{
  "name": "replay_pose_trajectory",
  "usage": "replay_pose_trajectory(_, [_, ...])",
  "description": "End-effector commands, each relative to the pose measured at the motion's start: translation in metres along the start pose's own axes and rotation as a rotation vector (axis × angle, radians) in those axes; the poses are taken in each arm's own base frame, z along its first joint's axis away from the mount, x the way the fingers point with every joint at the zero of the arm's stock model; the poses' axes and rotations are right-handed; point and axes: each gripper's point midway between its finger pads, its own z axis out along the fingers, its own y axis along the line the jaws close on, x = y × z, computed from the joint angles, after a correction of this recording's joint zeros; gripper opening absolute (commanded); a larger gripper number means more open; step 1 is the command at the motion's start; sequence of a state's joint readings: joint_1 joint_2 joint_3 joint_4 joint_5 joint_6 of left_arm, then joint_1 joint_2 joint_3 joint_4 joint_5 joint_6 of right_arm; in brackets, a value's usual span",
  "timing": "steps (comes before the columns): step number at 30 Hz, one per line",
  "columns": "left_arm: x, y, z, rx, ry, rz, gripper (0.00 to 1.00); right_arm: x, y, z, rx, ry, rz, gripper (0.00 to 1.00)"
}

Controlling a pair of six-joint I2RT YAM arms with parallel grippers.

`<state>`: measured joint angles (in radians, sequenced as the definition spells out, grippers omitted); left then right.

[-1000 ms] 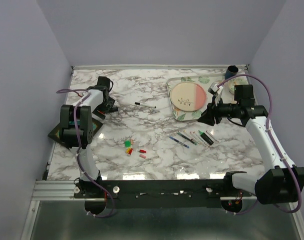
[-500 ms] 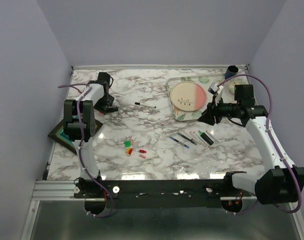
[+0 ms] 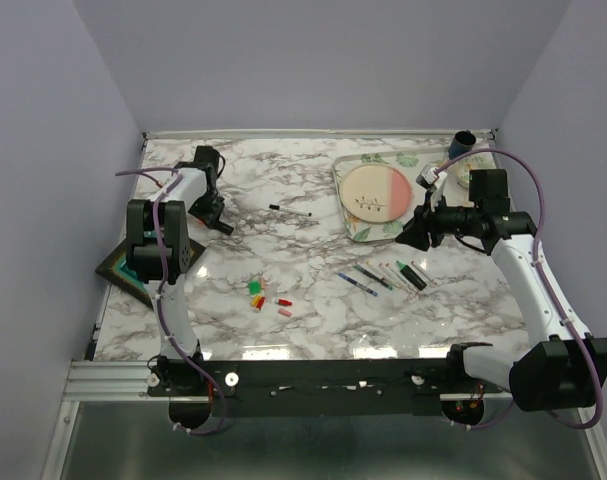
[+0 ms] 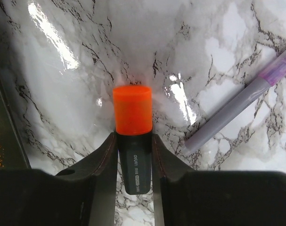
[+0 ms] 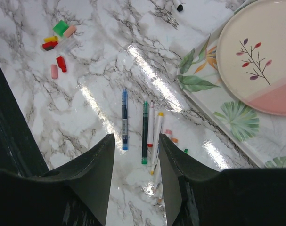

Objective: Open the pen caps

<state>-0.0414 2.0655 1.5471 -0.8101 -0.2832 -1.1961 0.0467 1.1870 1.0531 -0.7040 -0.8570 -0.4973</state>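
Closing from wide, your left pincer (image 4: 133,141) is gripping the highlighter (image 4: 134,172) below its orange cap (image 4: 132,109), readying the uncapping; your right pincer (image 5: 135,141) is hanging open, empty.

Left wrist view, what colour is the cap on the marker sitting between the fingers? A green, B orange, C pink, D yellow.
B: the cap on the dark highlighter between the fingers of the left gripper is bright orange.

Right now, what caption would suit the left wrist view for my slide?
Left gripper clamps a dark highlighter, orange cap on, marble table beneath, lilac pen to the right.
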Motion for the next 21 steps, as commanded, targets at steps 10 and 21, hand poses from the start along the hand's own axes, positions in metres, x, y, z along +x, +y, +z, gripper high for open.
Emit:
replay_pose_trajectory(10, [0.007, -0.009, -0.080, 0.410, -0.008, 0.089, 0.00, -0.008, 0.034, 0.001, -0.172, -0.074, -0.033, 0.50])
replay_pose_trajectory(21, [0.144, -0.041, -0.236, 1.318, 0.104, 0.353, 0.00, -0.005, 0.093, 0.019, -0.446, -0.100, -0.035, 0.50])
